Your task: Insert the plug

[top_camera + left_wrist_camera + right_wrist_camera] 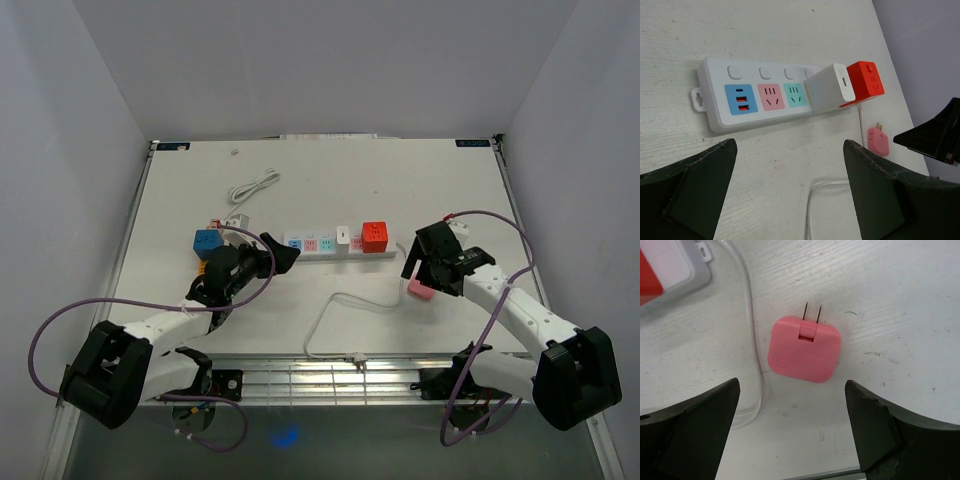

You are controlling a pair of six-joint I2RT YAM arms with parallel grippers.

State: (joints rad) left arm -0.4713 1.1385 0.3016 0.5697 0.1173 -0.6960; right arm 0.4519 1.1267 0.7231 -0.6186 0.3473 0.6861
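Because the pink plug [804, 349] lies flat on the tabletop [900, 300], right gripper [791, 390] hangs released over it for pickup; left gripper [790, 150] likewise released.

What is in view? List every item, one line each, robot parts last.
white plastic power strip: one, white with blue, pink and teal sockets, table centre
white cube charger: one, white, plugged into the strip
red cube adapter: one, red, plugged in beside the charger
pink square two-prong plug: one, pink, lying flat off the strip's right end
blue cube adapter: one, blue, left of the strip
white power cord: one, white, passing the pink plug
looped white cable: one, white, far side
white table: one, white, under everything
left pincer: one, black, open, facing the strip
right pincer: one, black, open, over the pink plug
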